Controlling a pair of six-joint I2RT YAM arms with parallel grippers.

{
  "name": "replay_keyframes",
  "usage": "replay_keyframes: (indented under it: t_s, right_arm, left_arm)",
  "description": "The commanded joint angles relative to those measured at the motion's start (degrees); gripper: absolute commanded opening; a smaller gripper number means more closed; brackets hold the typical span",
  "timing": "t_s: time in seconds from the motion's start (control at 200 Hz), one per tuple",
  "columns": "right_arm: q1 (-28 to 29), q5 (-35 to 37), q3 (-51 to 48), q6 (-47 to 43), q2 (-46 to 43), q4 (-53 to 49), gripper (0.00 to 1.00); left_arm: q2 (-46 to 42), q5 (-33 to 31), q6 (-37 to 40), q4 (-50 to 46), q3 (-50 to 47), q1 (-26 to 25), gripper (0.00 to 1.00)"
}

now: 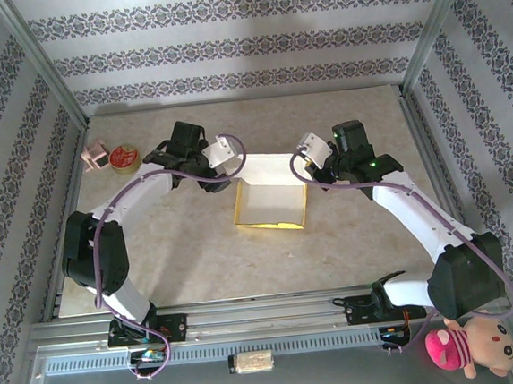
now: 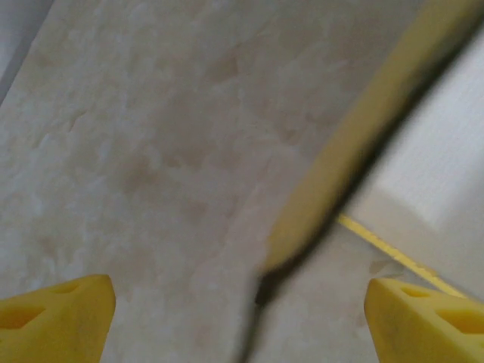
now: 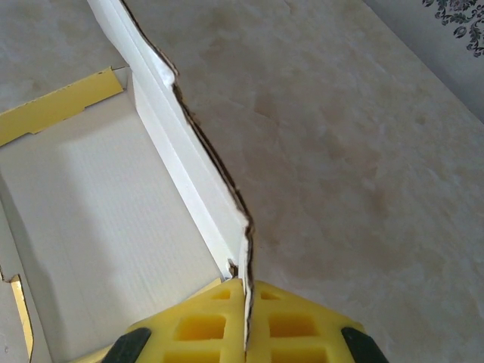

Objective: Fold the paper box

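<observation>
While the thin cardboard paper box (image 1: 271,204) stands partly folded on the surface (image 1: 200,260) (mottled beige, stone-like), white ribbed inside up and yellow outside, its long axis running left to right between our arms, both arms bend inward: the right jaws are pinched shut on the frayed right end of its raised back panel, the left jaws gape wide around the left end of that panel, gripping nothing

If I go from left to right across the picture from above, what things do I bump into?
First a small pink block → round red tin → left gripper → yellow-and-white cardboard paper box → right gripper → pink and tan plush toy.
</observation>
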Motion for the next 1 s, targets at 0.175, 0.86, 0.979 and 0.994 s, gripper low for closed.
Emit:
replay_keyframes:
  t_s: [0.175, 0.86, 0.979, 0.994]
  right_arm:
    - [-0.6, -2.3, -0.3, -1.0, -0.6, 0.8, 0.0]
    - [0.8, 8.6, 8.1, 40.8, 11.0, 12.6, 0.0]
    - [1.9, 9.1, 9.7, 49.6, 16.3, 19.3, 0.0]
    - [2.3, 10.1, 10.0, 50.0, 16.9, 20.0, 0.0]
  left_arm:
    - [3.0, 10.1, -1.4, -0.5, 4.7, 0.2, 0.74]
    - [8.8, -5.6, -40.6, 2.3, 17.4, -0.5, 0.0]
    - [9.6, -9.3, -49.6, 7.0, 17.9, -1.3, 0.0]
    - [9.8, -9.6, -50.4, 7.4, 18.0, -1.4, 0.0]
